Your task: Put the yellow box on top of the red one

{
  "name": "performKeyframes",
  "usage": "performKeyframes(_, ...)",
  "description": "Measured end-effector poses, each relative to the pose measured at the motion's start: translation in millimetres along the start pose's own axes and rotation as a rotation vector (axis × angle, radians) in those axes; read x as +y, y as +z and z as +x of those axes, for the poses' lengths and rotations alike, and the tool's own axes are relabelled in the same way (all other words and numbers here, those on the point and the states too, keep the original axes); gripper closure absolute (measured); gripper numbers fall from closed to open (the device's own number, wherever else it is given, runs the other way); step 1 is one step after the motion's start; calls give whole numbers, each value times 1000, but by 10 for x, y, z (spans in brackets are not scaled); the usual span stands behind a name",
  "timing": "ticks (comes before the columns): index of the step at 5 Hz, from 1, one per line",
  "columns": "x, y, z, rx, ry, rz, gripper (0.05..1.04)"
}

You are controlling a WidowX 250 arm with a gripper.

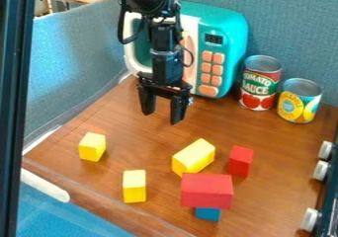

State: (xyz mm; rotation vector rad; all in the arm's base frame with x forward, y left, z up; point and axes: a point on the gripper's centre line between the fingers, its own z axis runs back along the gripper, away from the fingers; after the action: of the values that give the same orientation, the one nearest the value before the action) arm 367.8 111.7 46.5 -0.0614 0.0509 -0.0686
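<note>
The gripper (162,107) is positioned above the wooden tabletop (105,120), fingers spread wide. The large yellow block (194,157) lies camera-side and view-right of the end effector; its long axis runs diagonally, from lower left to upper right. Farther along that side, the large red block (206,190) has its long axis crosswise, left to right.
</note>
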Motion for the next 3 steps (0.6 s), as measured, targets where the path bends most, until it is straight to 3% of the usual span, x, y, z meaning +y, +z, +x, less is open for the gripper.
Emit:
performKeyframes(1,-10,-179,-39,44,3,-19,83)
performKeyframes(3,-55,-121,-290,24,-29,-33,83)
